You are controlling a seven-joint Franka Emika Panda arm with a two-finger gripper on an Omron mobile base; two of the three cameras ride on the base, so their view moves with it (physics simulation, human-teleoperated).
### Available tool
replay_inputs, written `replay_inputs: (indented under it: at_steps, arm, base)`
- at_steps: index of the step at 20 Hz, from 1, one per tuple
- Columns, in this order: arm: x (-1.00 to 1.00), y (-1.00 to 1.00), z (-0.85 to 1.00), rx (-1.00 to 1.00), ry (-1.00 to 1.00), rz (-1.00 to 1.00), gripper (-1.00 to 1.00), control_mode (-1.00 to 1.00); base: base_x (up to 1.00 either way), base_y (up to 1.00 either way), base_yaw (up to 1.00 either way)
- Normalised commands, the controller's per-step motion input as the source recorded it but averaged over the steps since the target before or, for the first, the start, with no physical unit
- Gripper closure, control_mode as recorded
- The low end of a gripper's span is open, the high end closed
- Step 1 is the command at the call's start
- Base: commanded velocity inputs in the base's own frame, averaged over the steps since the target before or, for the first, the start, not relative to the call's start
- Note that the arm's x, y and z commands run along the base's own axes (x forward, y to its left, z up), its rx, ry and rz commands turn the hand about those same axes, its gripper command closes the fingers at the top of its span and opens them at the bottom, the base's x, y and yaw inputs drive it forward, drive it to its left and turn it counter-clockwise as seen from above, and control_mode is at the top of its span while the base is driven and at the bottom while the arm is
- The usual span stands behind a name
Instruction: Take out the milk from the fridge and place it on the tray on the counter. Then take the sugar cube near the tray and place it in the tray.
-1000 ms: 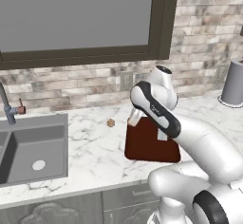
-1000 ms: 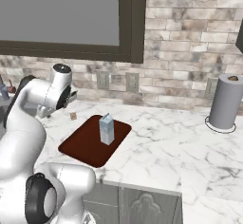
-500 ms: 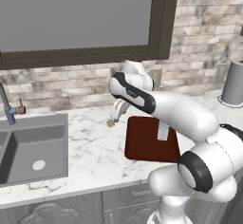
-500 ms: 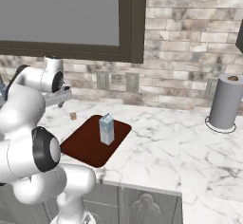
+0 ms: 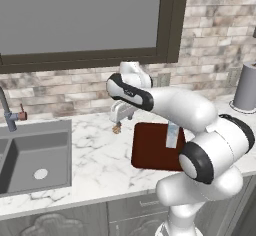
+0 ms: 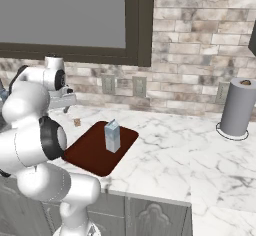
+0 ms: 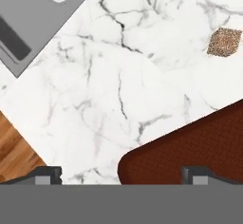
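With the milk (image 6: pixel 112 136) standing on the tray (image 6: pixel 85 152), the empty, spread-open gripper (image 5: pixel 120 116) must descend onto the sugar cube (image 7: pixel 224 42) just beside that tray.

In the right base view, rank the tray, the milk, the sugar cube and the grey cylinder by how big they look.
Largest to smallest:
1. tray
2. grey cylinder
3. milk
4. sugar cube
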Motion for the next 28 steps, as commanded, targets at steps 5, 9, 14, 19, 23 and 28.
replay_inputs:
  at_steps: [5, 9, 14, 19, 23, 28]
  arm:
    - [0.07, 0.00, -0.40, -0.05, 0.00, -0.12, -1.00, -1.00]
    - [0.21, -0.01, -0.24, -0.01, -0.04, -0.09, -1.00, -1.00]
    - [0.27, -0.02, -0.28, 0.00, -0.04, -0.05, -1.00, -1.00]
    - [0.42, -0.01, -0.11, 0.00, 0.00, -0.02, -1.00, -1.00]
    - [0.52, 0.00, -0.05, 0.00, 0.00, -0.01, -1.00, -1.00]
    - [0.39, 0.00, -0.22, -0.01, 0.00, -0.03, -1.00, -1.00]
  base:
    - [0.00, 0.00, 0.00]
    - [0.00, 0.00, 0.00]
    - [0.00, 0.00, 0.00]
    - [0.00, 0.00, 0.00]
    - [0.00, 0.00, 0.00]
    - [0.00, 0.00, 0.00]
